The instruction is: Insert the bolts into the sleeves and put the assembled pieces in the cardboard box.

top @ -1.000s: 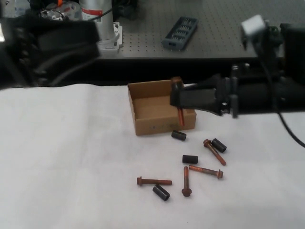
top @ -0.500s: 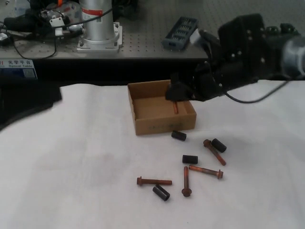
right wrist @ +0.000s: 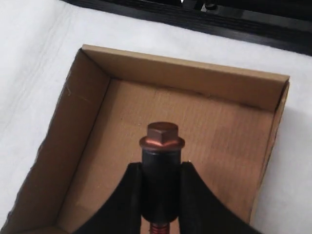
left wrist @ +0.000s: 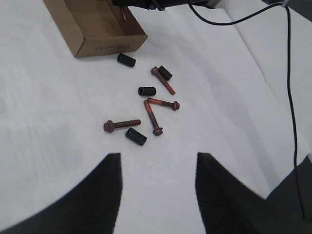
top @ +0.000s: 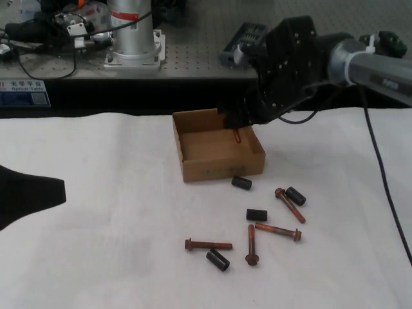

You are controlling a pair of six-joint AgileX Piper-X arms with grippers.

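Sleeved bolt [right wrist: 161,178] over cardboard box [right wrist: 78,139]

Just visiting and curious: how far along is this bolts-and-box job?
Done: one assembled piece, bolt through sleeve. In hand: the right gripper holds it over the cardboard box, whose visible floor is bare. Still to do: four loose bolts and four loose sleeves lie unjoined on the white cloth; the left gripper hangs open above it.

Bright, even overhead light. Glare on white cloth [top: 96,257], nearly washed out. Soft, short shadows beside loose bolts [left wrist: 122,125]. Dull sheen on sleeved bolt [right wrist: 161,161] head. Room behind dimmer.
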